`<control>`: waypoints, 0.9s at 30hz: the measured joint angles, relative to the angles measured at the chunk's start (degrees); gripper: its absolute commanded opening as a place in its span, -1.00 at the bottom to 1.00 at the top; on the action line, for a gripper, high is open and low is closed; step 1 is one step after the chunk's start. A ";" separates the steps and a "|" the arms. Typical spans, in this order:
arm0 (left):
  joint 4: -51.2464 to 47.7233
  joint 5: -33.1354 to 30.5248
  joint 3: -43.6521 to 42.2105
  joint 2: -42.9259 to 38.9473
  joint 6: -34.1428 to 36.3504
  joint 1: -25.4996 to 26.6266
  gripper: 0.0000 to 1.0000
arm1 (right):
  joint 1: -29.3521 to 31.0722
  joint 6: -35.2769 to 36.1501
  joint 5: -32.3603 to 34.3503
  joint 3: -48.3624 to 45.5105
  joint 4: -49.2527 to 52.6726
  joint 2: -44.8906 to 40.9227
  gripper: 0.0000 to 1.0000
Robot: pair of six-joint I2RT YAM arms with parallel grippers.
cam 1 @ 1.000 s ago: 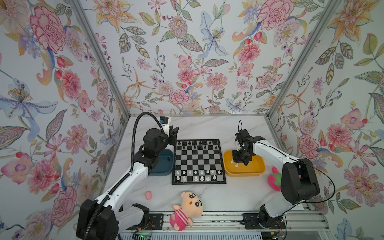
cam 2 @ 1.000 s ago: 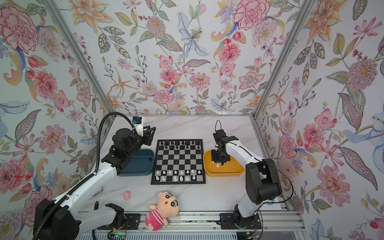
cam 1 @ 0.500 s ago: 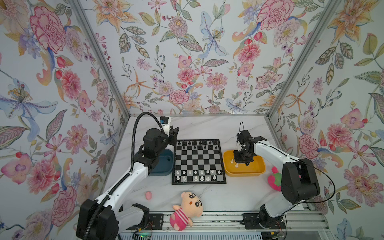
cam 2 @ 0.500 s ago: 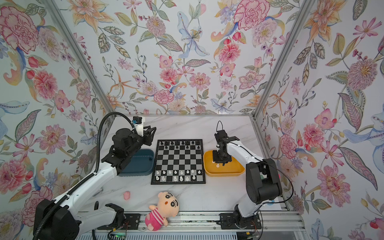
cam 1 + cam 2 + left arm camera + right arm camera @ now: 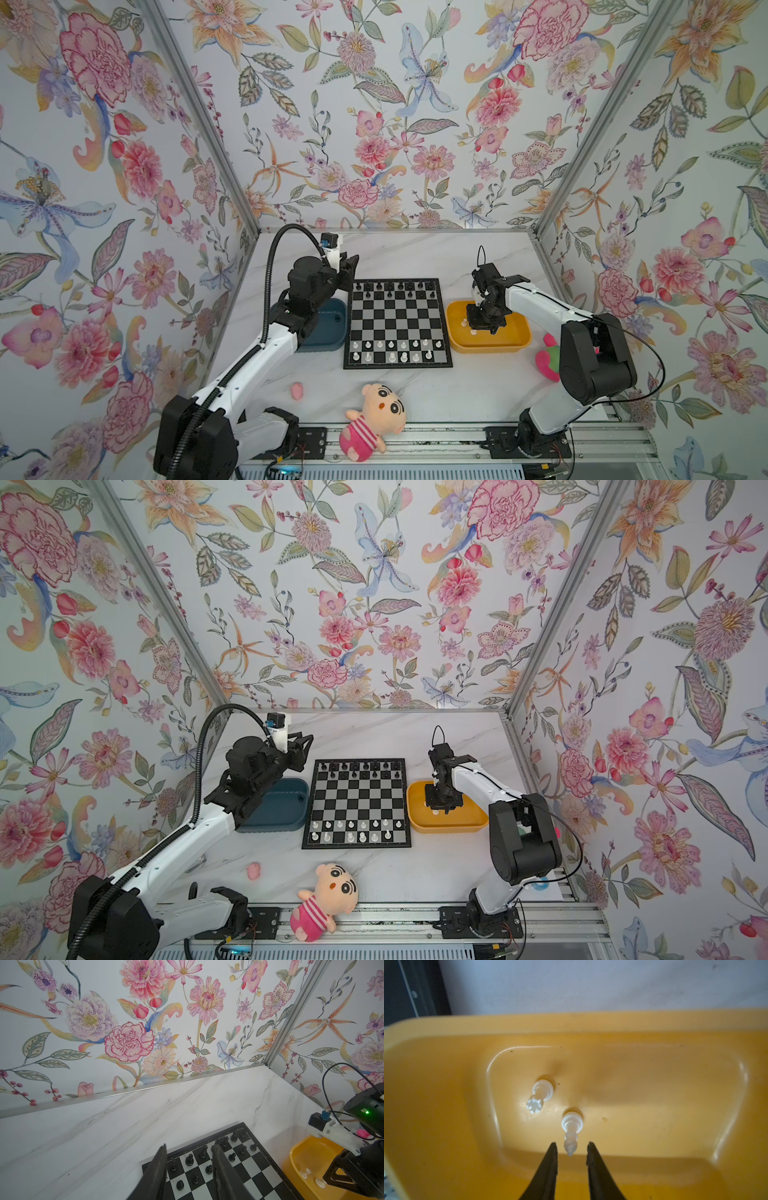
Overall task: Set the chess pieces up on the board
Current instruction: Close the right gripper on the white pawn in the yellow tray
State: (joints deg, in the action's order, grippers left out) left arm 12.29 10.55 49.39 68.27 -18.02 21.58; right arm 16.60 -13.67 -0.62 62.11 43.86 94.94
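Observation:
The board lies mid-table, with black chess pieces on its two far rows and white ones on its two near rows. My right gripper is open, low inside the yellow tray. The tip of an upright white bishop sits between its fingertips with a gap on each side. A white rook stands just beyond it. In both top views this gripper hangs over the tray's left part. My left gripper is open and empty, held above the board's far left corner.
A blue tray sits left of the board under my left arm. A plush doll lies at the front edge, with a small pink lump to its left. A pink and green plush rests right of the yellow tray.
My right gripper has come down into the yellow tray over the white pieces. The left arm has not moved.

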 measured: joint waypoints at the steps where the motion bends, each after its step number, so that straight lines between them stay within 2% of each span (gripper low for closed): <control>1: 0.00 0.00 0.00 0.00 0.00 0.00 -0.24 | -0.07 0.00 0.00 -0.02 -0.09 0.26 -0.49; 27: -0.02 0.00 0.00 0.00 0.00 0.00 -0.23 | -0.24 0.00 -0.92 -0.44 -1.77 2.62 -0.59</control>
State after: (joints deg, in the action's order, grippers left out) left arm 12.27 10.55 49.39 68.27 -18.02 21.58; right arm 16.36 -13.67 -1.54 61.67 42.09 97.56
